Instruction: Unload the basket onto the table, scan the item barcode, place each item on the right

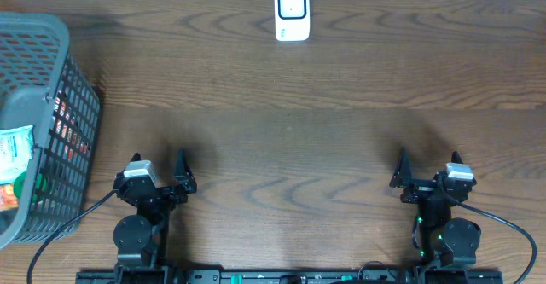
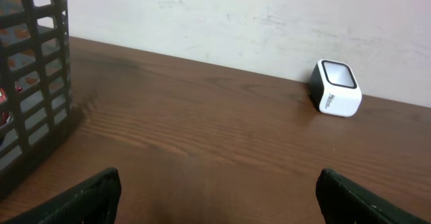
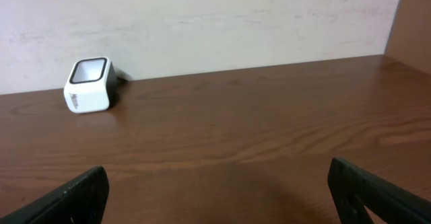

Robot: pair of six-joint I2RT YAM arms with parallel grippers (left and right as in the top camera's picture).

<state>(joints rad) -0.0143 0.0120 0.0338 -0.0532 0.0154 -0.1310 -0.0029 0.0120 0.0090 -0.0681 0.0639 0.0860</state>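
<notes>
Glossy white boxy barcode scanner (image 1: 292, 13) sitting on wood-grain table (image 1: 281, 105), dark window facing up toward arms; grey plastic lattice basket (image 1: 34, 79) far-left; left gripper (image 1: 158, 159), right gripper (image 1: 429, 157) gaping wide.

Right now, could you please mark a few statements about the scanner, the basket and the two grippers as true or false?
1. The scanner stands at the far edge of the table, near the wall. True.
2. The left gripper holds an item. False: it is open and empty.
3. The basket sits at the left side of the table. True.
4. The basket is empty. False: packets lie in it.
5. The right gripper is shut. False: it is open, with nothing between its fingers.
</notes>
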